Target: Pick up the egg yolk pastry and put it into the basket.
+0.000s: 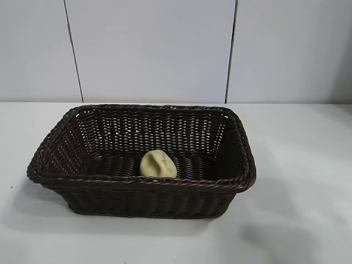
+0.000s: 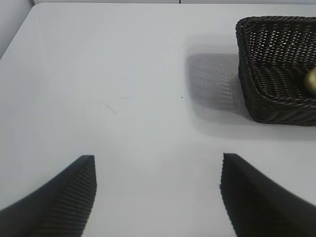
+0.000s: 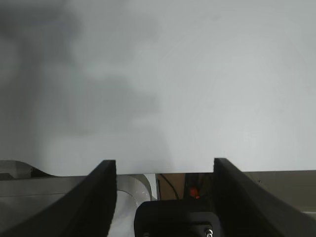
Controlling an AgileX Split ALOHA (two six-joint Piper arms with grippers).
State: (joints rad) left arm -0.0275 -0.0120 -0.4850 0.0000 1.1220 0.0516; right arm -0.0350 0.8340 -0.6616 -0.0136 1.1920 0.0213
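The dark brown wicker basket (image 1: 242, 165) stands in the middle of the white table. The pale yellow egg yolk pastry (image 1: 158, 164) lies inside it on the floor, near the front wall. In the left wrist view the basket (image 2: 256, 94) is off to one side, and an edge of the pastry (image 2: 311, 80) shows inside it. My left gripper (image 2: 158, 163) is open and empty above bare table, apart from the basket. My right gripper (image 3: 165, 165) is open and empty over the table's edge. Neither gripper shows in the exterior view.
A grey panelled wall (image 1: 154, 49) rises behind the table. The white tabletop (image 1: 297, 220) extends on all sides of the basket. Below the table's edge in the right wrist view are dark rig parts (image 3: 173, 217) and a small red light (image 3: 193, 191).
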